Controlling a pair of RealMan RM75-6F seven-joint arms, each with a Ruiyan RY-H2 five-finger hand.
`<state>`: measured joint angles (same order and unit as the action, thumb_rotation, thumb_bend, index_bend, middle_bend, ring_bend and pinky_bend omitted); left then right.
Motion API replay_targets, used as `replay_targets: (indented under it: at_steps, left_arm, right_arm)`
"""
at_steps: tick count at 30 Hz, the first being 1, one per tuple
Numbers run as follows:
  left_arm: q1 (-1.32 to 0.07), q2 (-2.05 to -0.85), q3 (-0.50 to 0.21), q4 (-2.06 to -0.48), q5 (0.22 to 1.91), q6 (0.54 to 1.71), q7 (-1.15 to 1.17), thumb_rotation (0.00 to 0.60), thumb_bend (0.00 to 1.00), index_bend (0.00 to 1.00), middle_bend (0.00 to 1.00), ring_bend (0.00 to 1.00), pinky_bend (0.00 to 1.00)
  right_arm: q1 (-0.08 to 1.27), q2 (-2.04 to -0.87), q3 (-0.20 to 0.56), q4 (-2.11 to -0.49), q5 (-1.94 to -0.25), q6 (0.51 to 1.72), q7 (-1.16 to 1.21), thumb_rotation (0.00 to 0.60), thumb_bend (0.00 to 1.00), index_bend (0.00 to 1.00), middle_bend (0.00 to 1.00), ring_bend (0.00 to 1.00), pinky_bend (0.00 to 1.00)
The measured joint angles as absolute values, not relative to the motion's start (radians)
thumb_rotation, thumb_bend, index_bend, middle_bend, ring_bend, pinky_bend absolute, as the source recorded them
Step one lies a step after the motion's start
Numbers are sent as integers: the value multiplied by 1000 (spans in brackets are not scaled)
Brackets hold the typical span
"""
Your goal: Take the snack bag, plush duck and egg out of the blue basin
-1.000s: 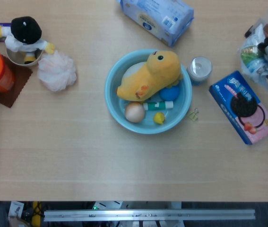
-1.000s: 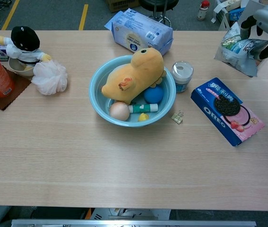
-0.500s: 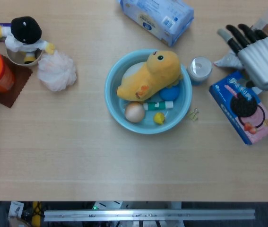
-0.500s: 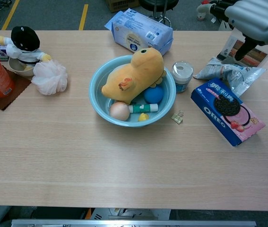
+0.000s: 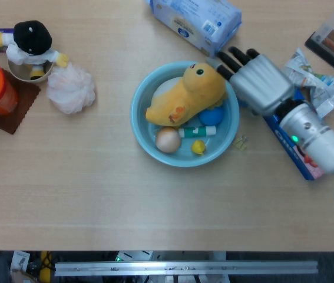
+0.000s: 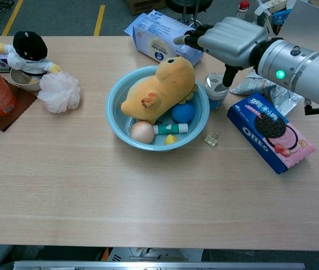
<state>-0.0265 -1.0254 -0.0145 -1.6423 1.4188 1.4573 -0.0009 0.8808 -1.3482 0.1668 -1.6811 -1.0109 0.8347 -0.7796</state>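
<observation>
The right hand (image 5: 260, 85) hovers at about 2 o'clock of the blue basin (image 5: 144, 135), fingers spread and extended toward the plush duck (image 5: 187, 94), holding nothing. The left hand is in neither view. The snack bag (image 5: 317, 79) already lies on the desk (image 5: 96, 194) at the far right edge, outside the basin, partly behind the right arm. The duck sprawls across the basin from 8 o'clock up to 1 o'clock, head toward the hand, its body over a blue ball (image 5: 211, 115) and touching the rim. The egg (image 5: 168, 140) sits at 6 o'clock in the basin, just beside a glue stick (image 5: 197, 132) and a small yellow piece (image 5: 198, 147).

The step in hand looks like reaching for the duck. To do it well, the hand should come down over the duck's head and neck at 1 o'clock, where the plush is thick and stands above the rim, and close around it rather than pinching fabric. Lift straight up so the trailing body does not drag the basin or roll the egg. Mind the small jar (image 6: 216, 90) just beside the basin at 3 o'clock, directly under the hand, and the blue tissue pack (image 5: 195, 22) near the fingertips.
</observation>
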Motion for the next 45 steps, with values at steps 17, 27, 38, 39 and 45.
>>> replay_targets:
  at_steps: [17,27,38,39,45]
  left_arm:
    - [-15,-1022,-11,-1620,1429,1465,-41,600,302,0,64,17,65]
    - [-12,-1022,-15,-1613,1425,1466,-48,600,301,0,64,17,65]
    - [-13,-1021,-16,-1613,1430,1465,-48,600,301,0,64,17,65]
    - [-13,-1021,-17,-1614,1430,1465,-48,600,301,0,65,17,65]
    - [-14,-1019,-16,-1616,1432,1463,-47,600,300,0,65,18,65]
  right_arm:
    - [1032,-1586,130,-1470,-794,880,-929,600,136,268,315,265,466]
    - [1020,-1587,125,-1452,-860,892,-820,600,200,594,537,560,792]
    - [961,-1425,193,-1593,-1057,1001,-619,600,200,597,544,581,812]
    - [957,-1415,203,-1597,-1059,1010,-611,600,200,597,544,581,812]
    - [947,-1389,242,-1585,-1065,1045,-587,600,200,597,544,581,812]
